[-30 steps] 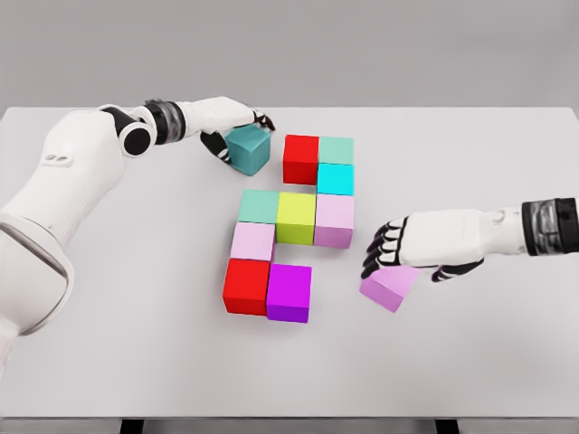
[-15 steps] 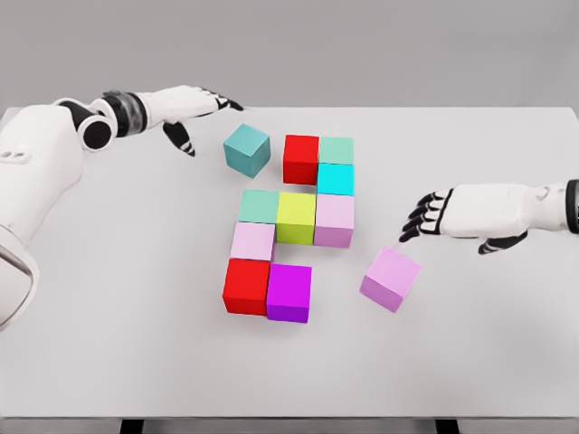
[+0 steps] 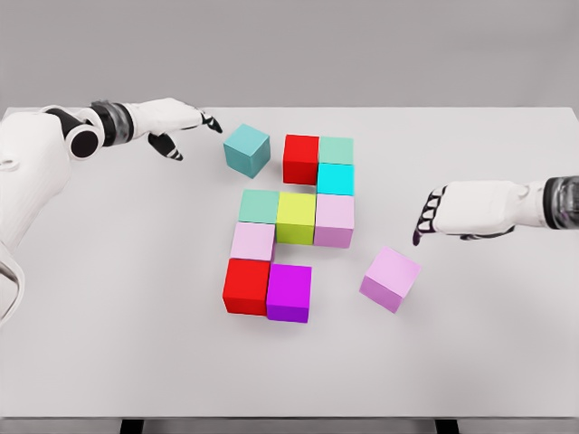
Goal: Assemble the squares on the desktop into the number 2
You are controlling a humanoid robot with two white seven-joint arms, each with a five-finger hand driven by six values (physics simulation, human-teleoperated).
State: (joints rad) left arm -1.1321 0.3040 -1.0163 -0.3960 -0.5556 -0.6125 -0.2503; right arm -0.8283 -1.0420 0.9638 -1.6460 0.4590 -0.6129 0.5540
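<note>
Head view: left robot hand (image 3: 176, 122) and right robot hand (image 3: 457, 210) hover spread-fingered and empty, clear of the cubes (image 3: 296, 217).

You're looking at a sim test scene, not a real room: a flat white table (image 3: 470, 362) is sitting against a plain grey backdrop w/ no walls, furniture or clutter showing. Everything's rendering smooth and uniform, e.g. the solid-coloured cubes (image 3: 289, 226) w/ no marks or wear, and soft even lighting. The two white robot arms w/ five-finger hands, left hand (image 3: 176, 122) and right hand (image 3: 452, 210), are reaching in over the tabletop, so it's reading as a virtual robotics lab bench.
</note>
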